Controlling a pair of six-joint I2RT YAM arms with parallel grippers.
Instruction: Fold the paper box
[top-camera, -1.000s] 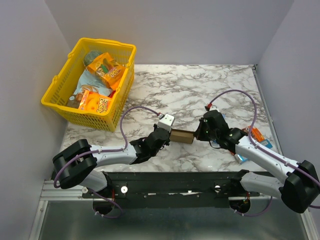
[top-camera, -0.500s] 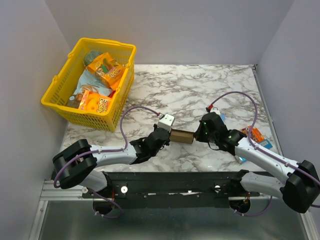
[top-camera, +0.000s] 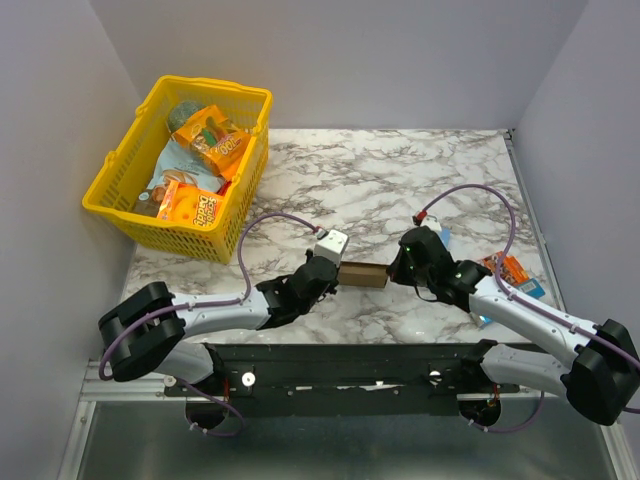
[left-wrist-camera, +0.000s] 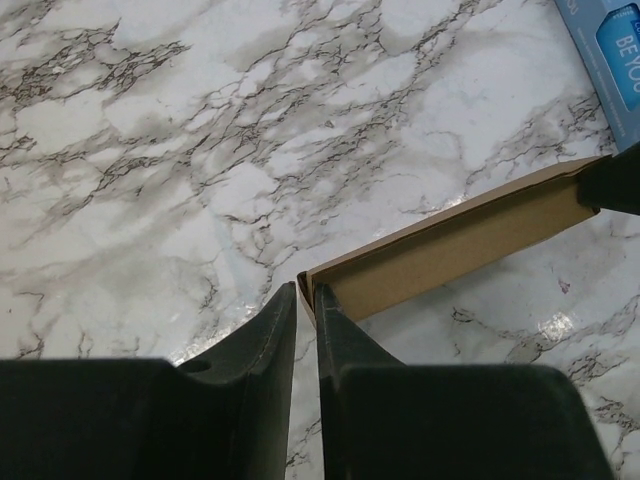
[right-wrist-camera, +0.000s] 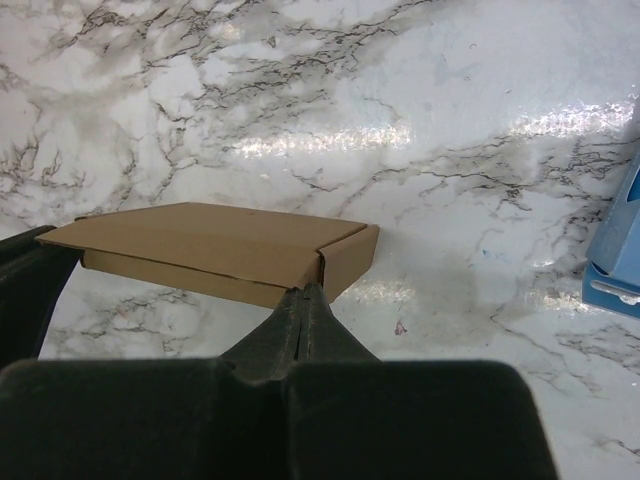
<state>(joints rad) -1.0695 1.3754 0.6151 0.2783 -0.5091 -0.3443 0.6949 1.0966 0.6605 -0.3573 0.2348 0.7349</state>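
The paper box (top-camera: 365, 272) is a flat brown cardboard box held above the marble table between the two grippers. My left gripper (top-camera: 338, 270) is at its left end. In the left wrist view the gripper (left-wrist-camera: 305, 290) is closed to a narrow gap on the end wall of the box (left-wrist-camera: 460, 240). My right gripper (top-camera: 395, 268) is at the box's right end. In the right wrist view its fingers (right-wrist-camera: 303, 292) are pressed together, tips touching the near side of the box (right-wrist-camera: 210, 235) by the corner flap seam.
A yellow basket (top-camera: 205, 88) with several snack packets stands at the back left. An orange packet (top-camera: 510, 268) and a blue packet (top-camera: 530, 288) lie at the right beside my right arm. The blue packet also shows in the right wrist view (right-wrist-camera: 615, 250).
My right gripper has moved a little left and nearer, up against the box's right end. My left arm has shifted slightly while its gripper stays on the box.
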